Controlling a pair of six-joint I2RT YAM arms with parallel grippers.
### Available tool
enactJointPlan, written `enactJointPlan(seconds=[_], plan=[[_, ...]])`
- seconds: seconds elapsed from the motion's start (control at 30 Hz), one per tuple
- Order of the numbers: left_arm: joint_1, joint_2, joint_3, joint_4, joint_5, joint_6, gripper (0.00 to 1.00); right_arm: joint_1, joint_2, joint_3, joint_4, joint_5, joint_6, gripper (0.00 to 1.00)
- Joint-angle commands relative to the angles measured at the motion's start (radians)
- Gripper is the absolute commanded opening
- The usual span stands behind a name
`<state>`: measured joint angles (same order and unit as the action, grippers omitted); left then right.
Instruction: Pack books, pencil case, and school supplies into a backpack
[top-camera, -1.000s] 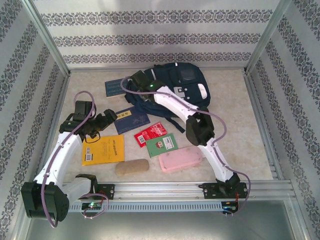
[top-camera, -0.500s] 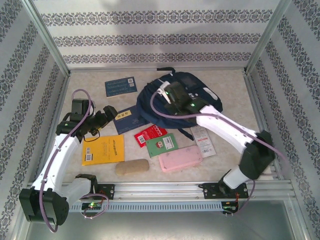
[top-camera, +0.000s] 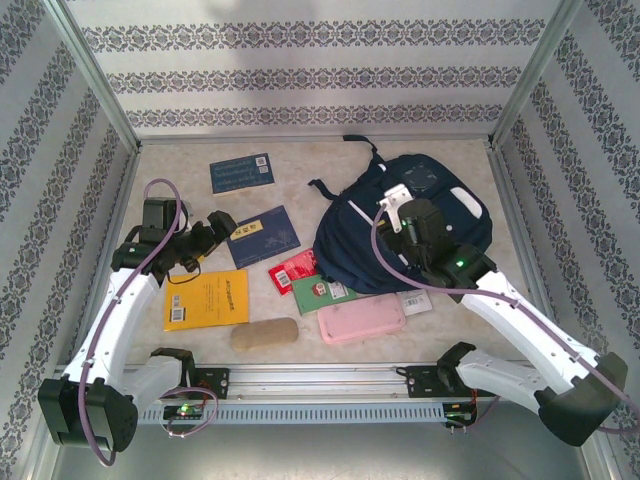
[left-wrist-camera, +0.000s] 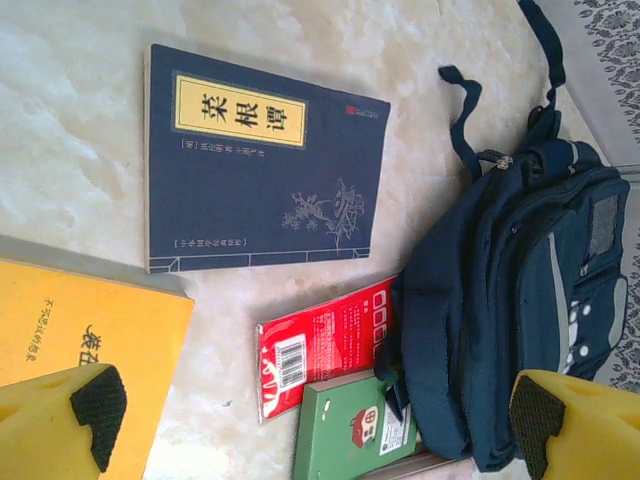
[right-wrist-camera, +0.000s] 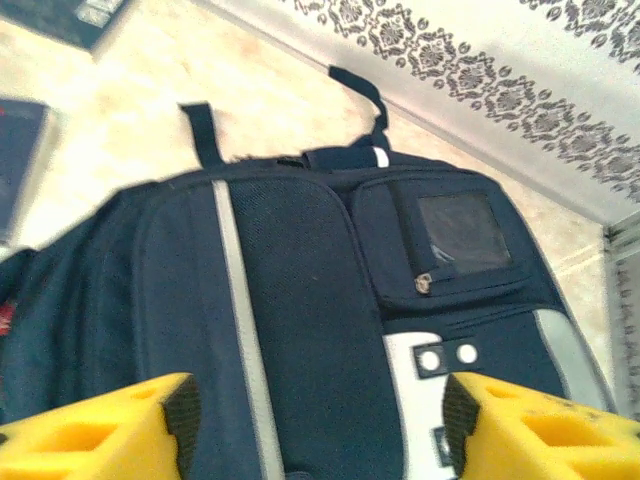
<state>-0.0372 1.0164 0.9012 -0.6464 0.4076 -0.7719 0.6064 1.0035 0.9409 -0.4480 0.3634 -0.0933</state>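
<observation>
The navy backpack (top-camera: 365, 240) lies flat at centre right, with its white stripe and grey patches facing up (right-wrist-camera: 300, 300). My right gripper (top-camera: 402, 212) hovers open just over its front panel, jaws wide apart (right-wrist-camera: 320, 415) and nothing between them. My left gripper (top-camera: 207, 236) is open (left-wrist-camera: 315, 410) above the table at the left. Loose books: yellow (top-camera: 205, 298), dark blue (top-camera: 263, 230), another dark blue (top-camera: 241, 172), and green (top-camera: 325, 290). A red packet (top-camera: 293, 268) touches the backpack's edge (left-wrist-camera: 320, 345). The white strip packet (top-camera: 414, 300) pokes out from under the backpack.
A pink pencil case (top-camera: 362, 320) and a tan pouch (top-camera: 265, 333) lie near the front rail (top-camera: 320, 378). Patterned walls enclose the table on three sides. The backpack's straps (left-wrist-camera: 460, 110) trail toward the back.
The right arm has swung from back left to the right, and the backpack has moved right and nearer with it, now covering part of the white strip. The left arm has not moved.
</observation>
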Motion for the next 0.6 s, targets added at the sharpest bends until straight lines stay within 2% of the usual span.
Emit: enactJointPlan(seconds=[0.0, 0.1, 0.13, 0.17, 0.23, 0.37, 0.43, 0.57], plan=[[0.003, -0.009, 0.007, -0.011, 0.013, -0.006, 1.00, -0.004, 0.019, 0.055, -0.015, -0.088, 0.171, 0.67], [0.002, 0.003, 0.003, 0.013, 0.040, -0.015, 0.99, -0.028, 0.139, 0.154, -0.111, -0.097, 0.254, 0.55], [0.001, 0.011, 0.006, 0.018, 0.054, -0.016, 1.00, -0.043, 0.177, 0.175, -0.127, -0.117, 0.278, 0.54], [-0.005, 0.024, 0.013, 0.018, 0.064, -0.017, 1.00, -0.067, 0.220, 0.201, -0.141, -0.165, 0.303, 0.55], [-0.020, 0.045, 0.025, 0.014, 0.072, -0.011, 1.00, -0.122, 0.313, 0.253, -0.172, -0.274, 0.333, 0.64], [-0.058, 0.085, 0.041, 0.023, 0.069, -0.003, 1.00, -0.242, 0.512, 0.387, -0.223, -0.594, 0.362, 0.81], [-0.076, 0.109, 0.049, 0.028, 0.068, 0.003, 1.00, -0.266, 0.600, 0.457, -0.233, -0.630, 0.359, 0.85], [-0.095, 0.166, 0.074, 0.023, 0.068, 0.023, 1.00, -0.319, 0.783, 0.628, -0.294, -0.688, 0.350, 0.86]])
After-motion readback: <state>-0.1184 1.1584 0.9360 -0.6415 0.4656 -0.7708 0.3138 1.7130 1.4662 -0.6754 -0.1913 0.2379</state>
